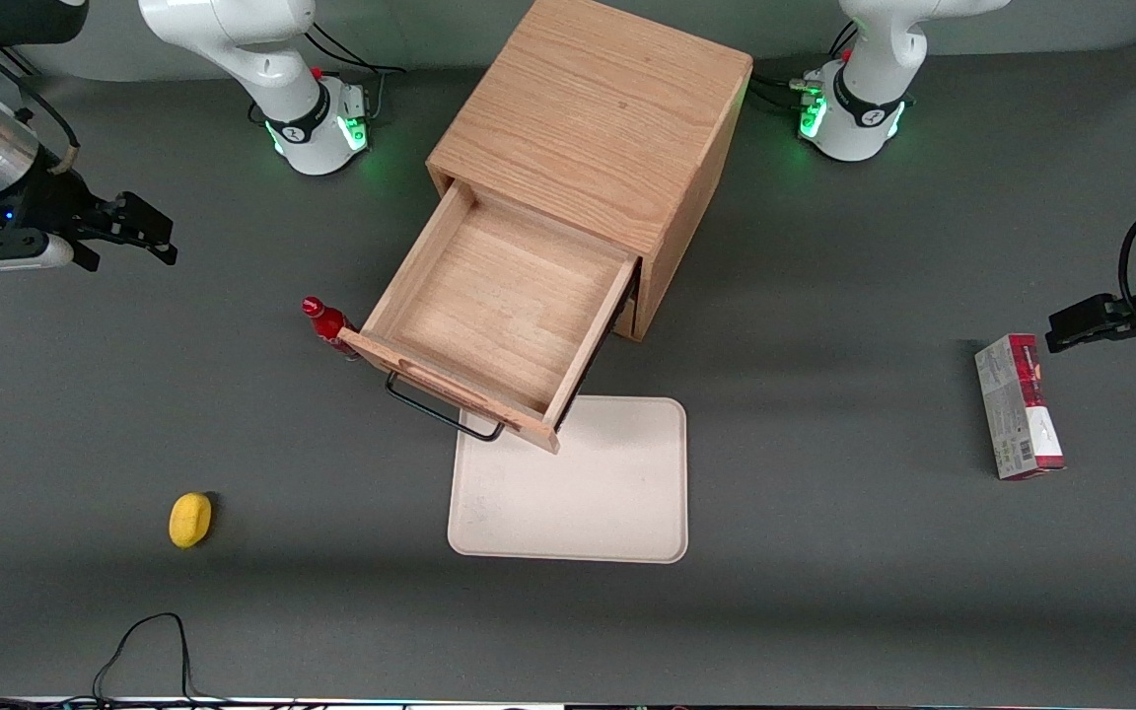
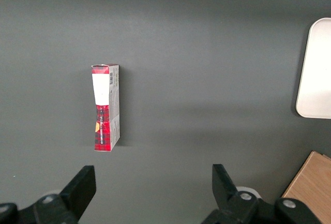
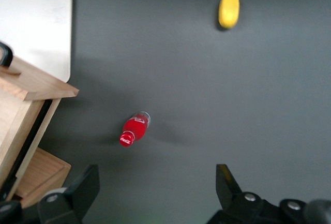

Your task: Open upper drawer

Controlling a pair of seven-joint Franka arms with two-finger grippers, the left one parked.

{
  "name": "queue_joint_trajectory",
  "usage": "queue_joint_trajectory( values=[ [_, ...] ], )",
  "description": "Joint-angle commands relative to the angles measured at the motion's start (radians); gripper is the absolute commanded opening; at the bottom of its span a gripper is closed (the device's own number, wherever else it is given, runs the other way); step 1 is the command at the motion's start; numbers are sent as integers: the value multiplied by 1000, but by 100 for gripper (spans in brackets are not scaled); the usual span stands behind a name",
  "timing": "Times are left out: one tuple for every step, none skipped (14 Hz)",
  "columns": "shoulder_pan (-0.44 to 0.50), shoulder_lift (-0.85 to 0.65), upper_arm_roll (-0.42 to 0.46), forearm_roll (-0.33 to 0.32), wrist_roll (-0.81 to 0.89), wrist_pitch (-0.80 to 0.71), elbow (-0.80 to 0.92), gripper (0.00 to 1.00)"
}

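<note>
- I saw the upper drawer [image 1: 499, 316] pulled well out of the wooden cabinet [image 1: 598, 108], its shallow wood-lined tray open to view and holding nothing I could make out.
- The drawer's dark wire handle [image 1: 442, 412] stuck out from its front panel, toward the front camera, and hung over the edge of the white tray [image 1: 588, 493] lying flat on the table [image 1: 824, 611].
- The cabinet stood near the middle of the table, turned at an angle, so the drawer ran out slantwise.
- My hand [image 1: 139, 232] hung above the table at the working arm's end, well apart from the drawer and its handle. Its fingers [image 3: 85, 190] were spread wide and held nothing.
- In the right wrist view I had the red bottle [image 3: 133, 130] on the table between the spread fingers, with the corner of the drawer's front panel [image 3: 36, 81] beside it.
- From the front, the red bottle [image 1: 326, 323] stood just beside the drawer's front corner; I could not tell whether they touched.
- A small yellow object [image 1: 190, 519] lay nearer the front camera than the bottle, well apart from the cabinet.
- A red and white box [image 1: 1018, 406] stood on its long narrow side toward the parked arm's end of the table.
</note>
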Motion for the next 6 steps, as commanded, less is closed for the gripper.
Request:
queue_joint_trajectory(
  values=[
    [7,20,7,-18,71,-47,52,100],
    [8,29,10,-18,84,-51,61,100],
    [10,32,10,-18,83,-51,63,100],
    [8,40,8,-18,83,-50,64,100],
    [8,40,8,-18,83,-51,66,100],
    [8,41,8,-18,83,-51,70,100]
  ],
)
